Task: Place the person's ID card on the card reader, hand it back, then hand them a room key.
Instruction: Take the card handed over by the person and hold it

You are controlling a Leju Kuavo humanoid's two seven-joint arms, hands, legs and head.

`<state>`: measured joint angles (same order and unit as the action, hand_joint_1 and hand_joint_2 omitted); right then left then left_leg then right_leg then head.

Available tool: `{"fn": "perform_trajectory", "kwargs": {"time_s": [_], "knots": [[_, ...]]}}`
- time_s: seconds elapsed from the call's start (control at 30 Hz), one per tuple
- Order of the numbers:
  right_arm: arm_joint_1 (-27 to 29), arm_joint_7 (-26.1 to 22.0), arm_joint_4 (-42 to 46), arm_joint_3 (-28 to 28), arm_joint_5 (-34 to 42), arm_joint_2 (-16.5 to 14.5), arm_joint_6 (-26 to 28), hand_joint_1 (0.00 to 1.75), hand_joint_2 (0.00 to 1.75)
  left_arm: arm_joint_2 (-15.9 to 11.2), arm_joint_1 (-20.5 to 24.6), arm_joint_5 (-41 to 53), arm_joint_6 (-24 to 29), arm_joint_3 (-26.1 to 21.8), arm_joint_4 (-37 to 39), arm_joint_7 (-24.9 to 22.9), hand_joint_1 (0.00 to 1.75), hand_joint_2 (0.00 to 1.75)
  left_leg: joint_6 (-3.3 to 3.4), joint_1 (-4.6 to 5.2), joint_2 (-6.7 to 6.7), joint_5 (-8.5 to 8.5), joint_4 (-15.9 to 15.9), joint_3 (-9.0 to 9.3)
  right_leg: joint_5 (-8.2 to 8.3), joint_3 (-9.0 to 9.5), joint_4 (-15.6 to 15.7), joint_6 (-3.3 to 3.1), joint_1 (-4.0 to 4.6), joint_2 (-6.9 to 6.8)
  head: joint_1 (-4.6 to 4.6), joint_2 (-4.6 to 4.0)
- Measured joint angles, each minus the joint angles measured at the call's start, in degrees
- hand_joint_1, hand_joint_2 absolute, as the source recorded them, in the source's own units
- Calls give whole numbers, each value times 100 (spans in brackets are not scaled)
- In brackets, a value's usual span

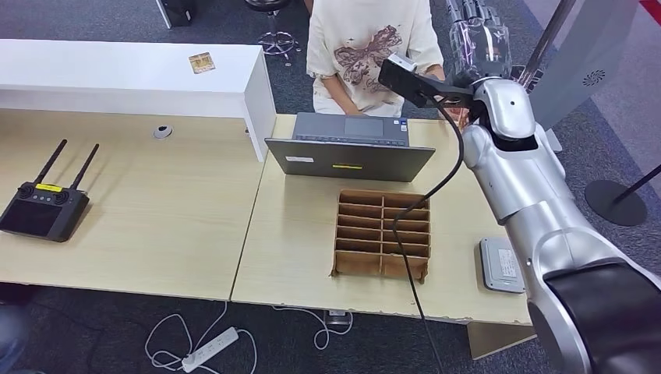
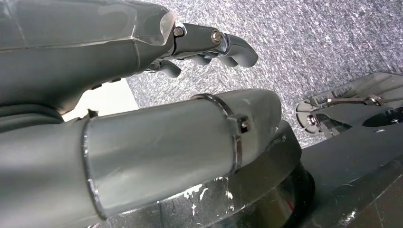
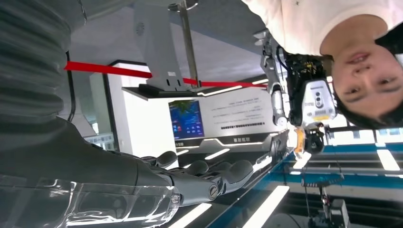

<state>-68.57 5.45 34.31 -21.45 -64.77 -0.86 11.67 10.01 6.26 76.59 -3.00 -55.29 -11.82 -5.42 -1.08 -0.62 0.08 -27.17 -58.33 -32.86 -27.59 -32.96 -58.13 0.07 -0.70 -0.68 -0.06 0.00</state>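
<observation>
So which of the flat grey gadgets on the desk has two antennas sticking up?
The dark controller at the desk's far left; its two thin antennas angle away from it. The laptop and the small grey card reader have none.

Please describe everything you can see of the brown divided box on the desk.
The brown divided box looks like cardboard, open at the top. Thin partitions split it into two columns of narrow slots. Nothing can be made out in the slots. It lies flat on the light wooden desk, near the front edge, just in front of the grey laptop. A black cable runs across its right half. Neither hand touches it.
</observation>
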Motion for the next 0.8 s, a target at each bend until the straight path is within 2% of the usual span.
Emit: {"fn": "perform_trajectory", "kwargs": {"time_s": [0.23, 0.57, 0.8], "knots": [[-318, 122, -598, -25, -10, -50, -87, 0, 175, 0, 18, 0, -6, 10, 0, 0, 0, 0, 0, 0, 0, 0, 0, 0, 0, -1, 1, 0, 0, 2, 0, 0], [-403, 129, -840, -28, -9, -75, -92, 0, 175, 0, 24, 0, -10, 38, 0, 0, 0, 0, 0, 0, 0, 0, 0, 0, 0, -2, 0, 0, 0, 2, -1, 0], [-435, 314, -1028, -12, 60, -63, -271, 0, 175, 1, 44, 11, -54, 48, 0, -4, 0, 0, 0, 0, 1, 0, 0, 1, 0, -4, 1, 0, 0, 2, -1, 0]]}}
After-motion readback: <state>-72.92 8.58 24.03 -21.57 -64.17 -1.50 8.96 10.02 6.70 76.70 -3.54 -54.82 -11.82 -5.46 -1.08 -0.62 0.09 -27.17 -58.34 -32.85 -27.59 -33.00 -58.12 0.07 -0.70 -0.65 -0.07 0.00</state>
